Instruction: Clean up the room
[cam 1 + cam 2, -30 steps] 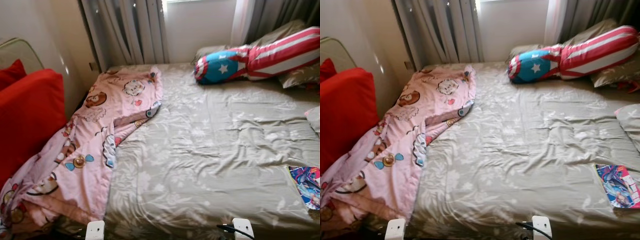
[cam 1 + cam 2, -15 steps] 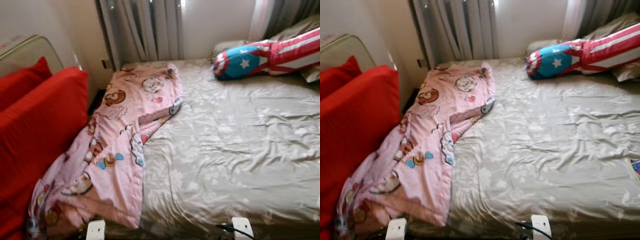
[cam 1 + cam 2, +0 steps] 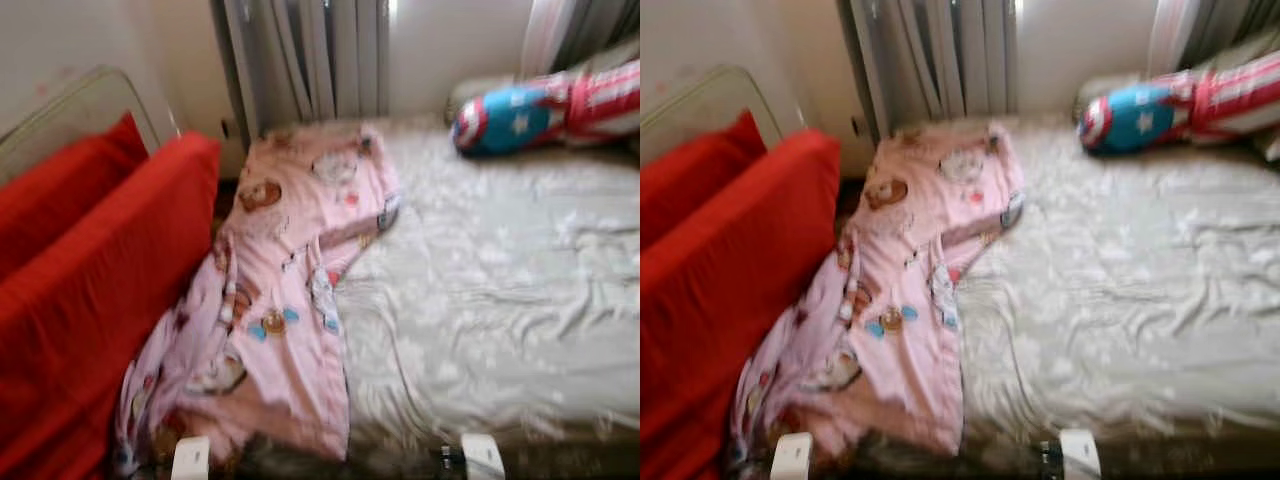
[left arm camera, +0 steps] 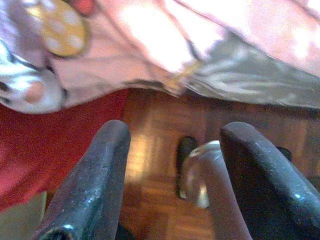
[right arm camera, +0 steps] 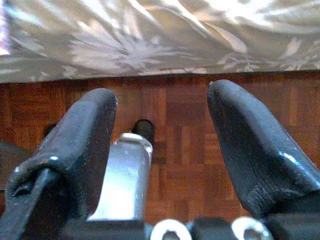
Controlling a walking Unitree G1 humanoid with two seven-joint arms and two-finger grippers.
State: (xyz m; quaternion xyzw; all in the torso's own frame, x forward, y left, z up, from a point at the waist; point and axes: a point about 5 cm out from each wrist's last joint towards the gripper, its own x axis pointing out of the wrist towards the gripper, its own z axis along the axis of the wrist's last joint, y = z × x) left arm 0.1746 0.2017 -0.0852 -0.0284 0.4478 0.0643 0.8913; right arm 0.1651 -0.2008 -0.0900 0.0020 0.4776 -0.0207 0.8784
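Pink blanket (image 3: 290,270) – blurred, seemingly lengthwise along bed (image 3: 500,300), toward curtains (image 3: 310,55).

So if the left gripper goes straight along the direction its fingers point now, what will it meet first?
Probably the wooden floor. The open left gripper points down at bare parquet, with nothing between its fingers. The hanging pink blanket lies farther ahead, though depth is unclear.

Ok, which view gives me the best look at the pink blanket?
The left eye view: the whole pink blanket lies along the bed's left edge. The right eye view matches it. The left wrist view shows its hanging edge; the right wrist view shows bedsheet.
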